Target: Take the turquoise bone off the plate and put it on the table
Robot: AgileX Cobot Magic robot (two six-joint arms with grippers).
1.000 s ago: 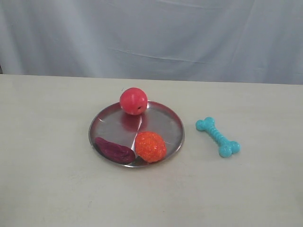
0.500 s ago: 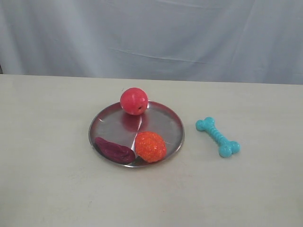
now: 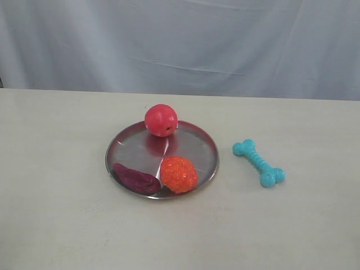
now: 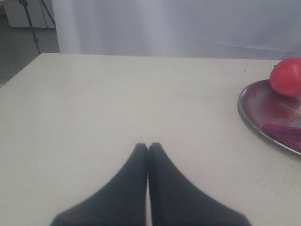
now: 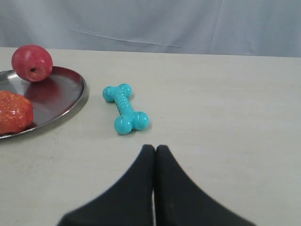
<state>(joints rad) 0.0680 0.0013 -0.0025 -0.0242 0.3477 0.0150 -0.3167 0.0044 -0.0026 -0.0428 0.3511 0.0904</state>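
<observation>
Turquoise rubber bone (image 3: 259, 163) lies on the beige desk (image 3: 56, 225) beside the round silver plate (image 3: 207, 145), left hand (image 4: 148, 147) and right hand (image 5: 155, 149) pressed together, so only retreat seems due.

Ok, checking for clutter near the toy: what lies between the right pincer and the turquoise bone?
Only bare table; the right wrist view shows nothing between the right pincer and the turquoise bone.
</observation>
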